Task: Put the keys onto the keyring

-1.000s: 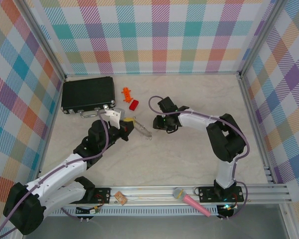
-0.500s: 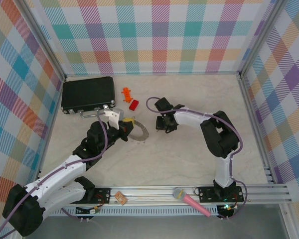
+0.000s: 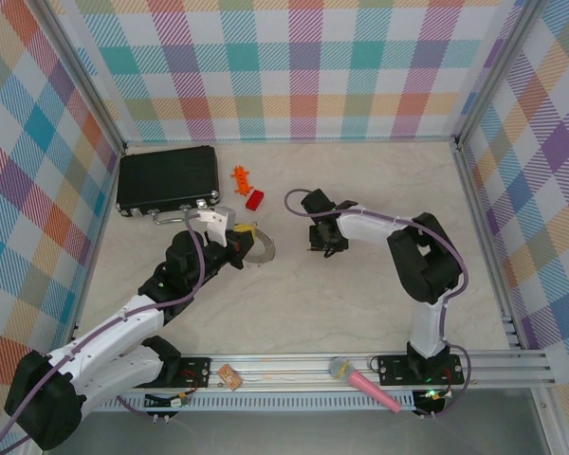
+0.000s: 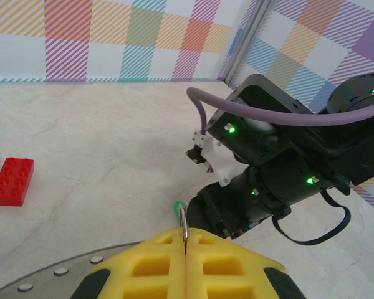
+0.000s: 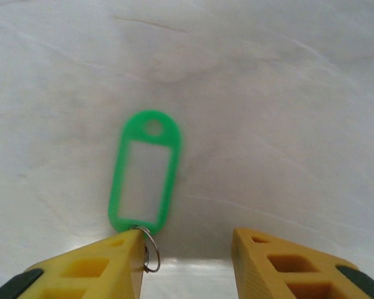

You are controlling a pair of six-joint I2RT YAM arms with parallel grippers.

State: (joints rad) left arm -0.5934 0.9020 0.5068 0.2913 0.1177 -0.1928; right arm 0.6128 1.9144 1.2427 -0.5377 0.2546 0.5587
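The step in hand looks to be the pickup of the key, a green plastic tag with a small wire loop, lying flat on the tabletop; the right hand hangs low over it, spread, with nothing between its fingers; the loop end touches one of them and the tag's body lies ahead of it, not in the gap; so I judge the hand should shift sideways until the tag is centred, then close on the green body and leave the loop free for threading; a thin flat tag may slide rather than lift, so a slow close seems wise. The left hand is pressed together on the keyring, pinching one of its small wire loops and holding it out toward the right hand; the two hands are near each other, so a careless swing could knock the ring. The red block, the orange toy, the black case and the pink microphone lie well apart and block nothing.
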